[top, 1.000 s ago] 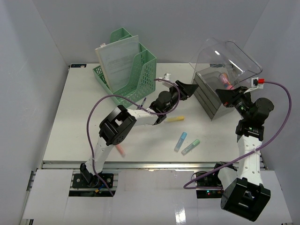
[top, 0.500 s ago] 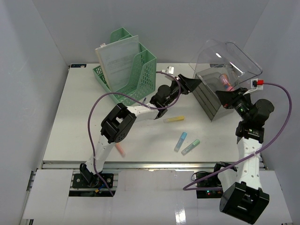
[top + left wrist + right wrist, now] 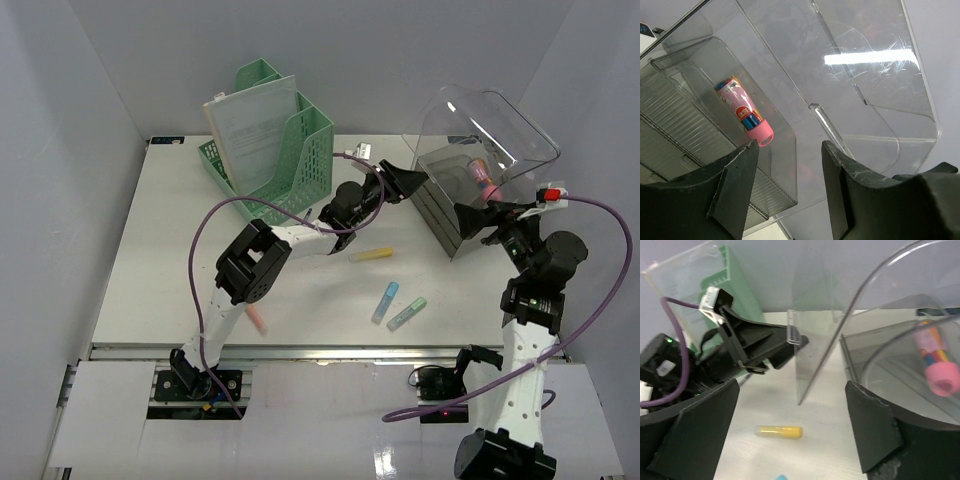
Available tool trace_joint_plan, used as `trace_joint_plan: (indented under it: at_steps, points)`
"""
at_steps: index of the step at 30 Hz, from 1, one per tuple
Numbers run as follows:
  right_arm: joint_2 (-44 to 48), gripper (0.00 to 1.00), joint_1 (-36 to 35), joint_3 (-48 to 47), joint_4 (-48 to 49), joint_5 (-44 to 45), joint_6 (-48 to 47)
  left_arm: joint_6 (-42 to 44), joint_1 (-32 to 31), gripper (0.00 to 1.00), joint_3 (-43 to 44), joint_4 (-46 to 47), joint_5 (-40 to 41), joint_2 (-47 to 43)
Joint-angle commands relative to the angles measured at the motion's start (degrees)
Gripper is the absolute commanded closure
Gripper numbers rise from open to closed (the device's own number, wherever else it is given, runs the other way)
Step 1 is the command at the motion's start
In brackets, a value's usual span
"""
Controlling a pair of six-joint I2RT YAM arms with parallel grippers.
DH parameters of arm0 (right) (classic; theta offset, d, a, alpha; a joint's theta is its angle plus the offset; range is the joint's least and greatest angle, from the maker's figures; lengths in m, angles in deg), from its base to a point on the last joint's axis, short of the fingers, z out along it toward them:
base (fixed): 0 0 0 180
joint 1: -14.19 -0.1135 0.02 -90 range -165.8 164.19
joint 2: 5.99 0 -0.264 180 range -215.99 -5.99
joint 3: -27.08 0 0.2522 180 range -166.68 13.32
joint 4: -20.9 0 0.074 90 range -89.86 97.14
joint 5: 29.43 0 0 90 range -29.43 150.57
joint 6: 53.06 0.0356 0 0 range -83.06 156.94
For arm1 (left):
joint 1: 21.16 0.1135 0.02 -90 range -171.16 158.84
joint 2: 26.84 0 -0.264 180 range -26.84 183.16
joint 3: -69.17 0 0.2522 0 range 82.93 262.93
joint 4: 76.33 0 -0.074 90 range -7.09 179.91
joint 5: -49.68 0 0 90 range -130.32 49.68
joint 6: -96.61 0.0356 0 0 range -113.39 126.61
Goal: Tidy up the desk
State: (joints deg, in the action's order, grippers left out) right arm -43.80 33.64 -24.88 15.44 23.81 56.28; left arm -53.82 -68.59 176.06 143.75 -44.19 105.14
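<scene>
Two arms are up over the desk [image 3: 160, 250], the wide white top that fills the middle of the booth and carries everything here. At its far left stands one green file rack [image 3: 310, 160] with one sheaf of papers [image 3: 250, 125] propped in it. At the far right sits one clear box [image 3: 440, 200], its curved lid [image 3: 490, 125] tipped up.

One pink tube [image 3: 744, 111] lies inside that box. Out on the open top I count three more: one yellow tube [image 3: 372, 255], then a blue tube [image 3: 386, 300] and a green tube [image 3: 407, 313] side by side, nearer the rail. A fourth pinkish piece [image 3: 257, 319] pokes out beside the left arm, too hidden to name.

The left gripper [image 3: 790, 147] has its jaws partway apart at the lid's small tab [image 3: 793, 333]; whether they touch it I cannot tell. The right gripper [image 3: 790, 390] gapes wide, holding nothing, beside the box.
</scene>
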Motion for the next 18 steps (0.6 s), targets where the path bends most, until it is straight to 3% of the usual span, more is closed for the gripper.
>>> trace_joint_plan:
  at_steps: [1, 4, 9, 14, 18]
  points:
    - [4.2, 0.03, 0.9, 0.7, -7.2, 7.5, -8.6, -0.9, 0.8, 0.36, -2.0, 1.7, -0.3, -1.4]
    - [6.8, 0.02, 1.1, 1.1, -10.3, 9.3, -11.9, -1.7, 1.0, 0.38, -5.5, -3.4, 1.8, -2.3]
    - [7.8, 0.02, 1.3, 2.1, -11.7, 5.1, -16.0, -5.1, 1.4, 0.68, -6.0, -19.1, 7.1, -3.1]
    - [8.8, 0.02, 1.6, 3.1, -11.2, -4.5, -21.4, -5.3, 2.3, 0.66, -0.6, -21.1, 4.2, 0.1]
    - [8.6, 0.10, 1.8, 4.1, -10.6, -14.0, -26.1, -5.8, 3.4, 0.63, 6.9, -21.1, -4.3, 6.2]
